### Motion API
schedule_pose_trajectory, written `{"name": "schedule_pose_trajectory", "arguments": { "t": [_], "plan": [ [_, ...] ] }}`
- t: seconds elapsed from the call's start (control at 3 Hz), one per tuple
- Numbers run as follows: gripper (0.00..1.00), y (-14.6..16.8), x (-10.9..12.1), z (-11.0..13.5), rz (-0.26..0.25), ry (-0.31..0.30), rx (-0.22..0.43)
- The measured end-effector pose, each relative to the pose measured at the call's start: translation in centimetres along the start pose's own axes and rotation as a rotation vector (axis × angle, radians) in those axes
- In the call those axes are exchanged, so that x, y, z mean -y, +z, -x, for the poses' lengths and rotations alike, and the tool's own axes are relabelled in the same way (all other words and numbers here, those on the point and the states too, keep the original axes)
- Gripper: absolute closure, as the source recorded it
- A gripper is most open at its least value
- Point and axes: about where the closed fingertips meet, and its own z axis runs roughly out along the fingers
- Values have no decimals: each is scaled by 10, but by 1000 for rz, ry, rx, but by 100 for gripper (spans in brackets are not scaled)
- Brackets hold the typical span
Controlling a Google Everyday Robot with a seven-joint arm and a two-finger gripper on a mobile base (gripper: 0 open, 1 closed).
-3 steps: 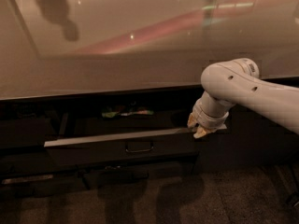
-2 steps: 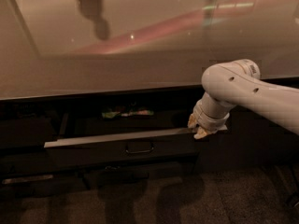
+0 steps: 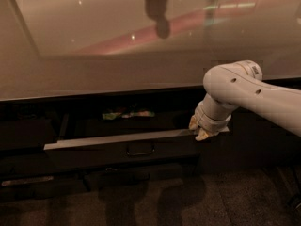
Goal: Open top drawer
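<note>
Worktop, pale and glossy, fills the upper half of the frame and throws back the ceiling lights. Below it, across the middle of the frame, the top drawer stands partly open. Its long dark front juts out from the cabinet face and its lit top edge runs as a pale strip from left of centre to right of centre.

A white arm reaches in from the right edge and bends down to the right end of that strip. The hand sits right at the top edge of the drawer front, touching it or nearly so. The hand is shut, but I cannot tell whether it has a real hold on the edge.

The small bar handle at the centre of the front is untouched, well to the left of the hand. A few bright packets show in the gap behind the front.

To my eye the opening is under way but unfinished. The next move calls for a straight pull outward, toward the bottom of the frame, kept level. With contact at one end only, the drawer could skew and bind.
</note>
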Motion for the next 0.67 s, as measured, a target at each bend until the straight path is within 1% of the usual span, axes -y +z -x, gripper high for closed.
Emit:
{"name": "schedule_pose_trajectory", "arguments": {
  "t": [0.33, 0.67],
  "plan": [
    [100, 0, -2, 1, 0, -3, 0],
    [100, -8, -7, 0, -25, 4, -26]
  ]
}}
